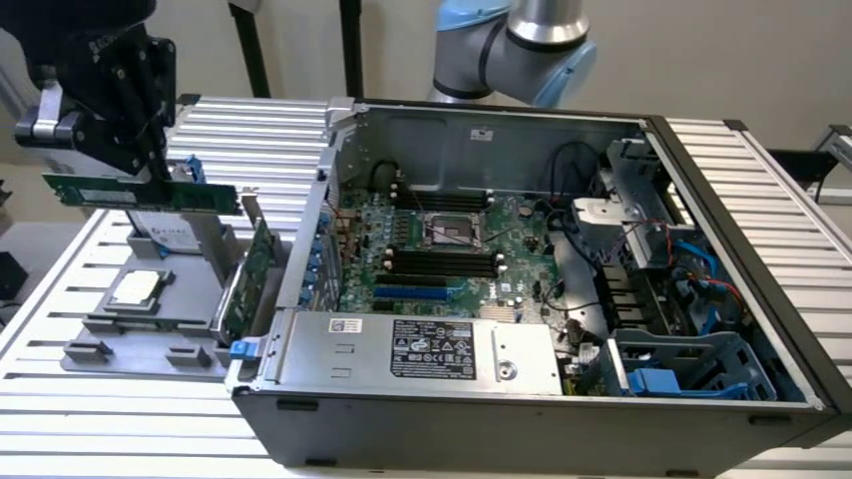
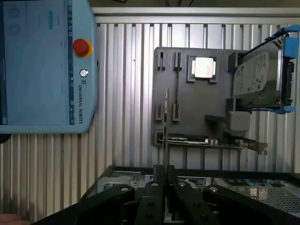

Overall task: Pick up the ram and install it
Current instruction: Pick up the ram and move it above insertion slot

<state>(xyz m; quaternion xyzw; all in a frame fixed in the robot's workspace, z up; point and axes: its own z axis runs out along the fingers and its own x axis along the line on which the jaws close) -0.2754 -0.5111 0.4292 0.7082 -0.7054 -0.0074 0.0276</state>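
Note:
The ram (image 1: 140, 193) is a long thin green stick held level in the air above the grey parts holder (image 1: 94, 324), at the exterior view's left. My black gripper (image 1: 147, 172) is shut on its upper edge. In the wrist view the ram (image 2: 166, 122) shows edge-on as a thin line running out from between the shut fingertips of my gripper (image 2: 165, 172), over the grey holder (image 2: 201, 117). The open computer case (image 1: 745, 200) lies to the exterior view's right, with the motherboard (image 1: 526, 235) and its dark memory slots (image 1: 440, 264) exposed.
On the holder stand a green expansion card (image 1: 246, 274), a silver hard drive with blue rails (image 2: 260, 77) and a processor chip (image 2: 204, 67). A teach pendant (image 2: 42, 65) lies on the slatted table. A labelled metal cover and a drive cage fill the case's near side.

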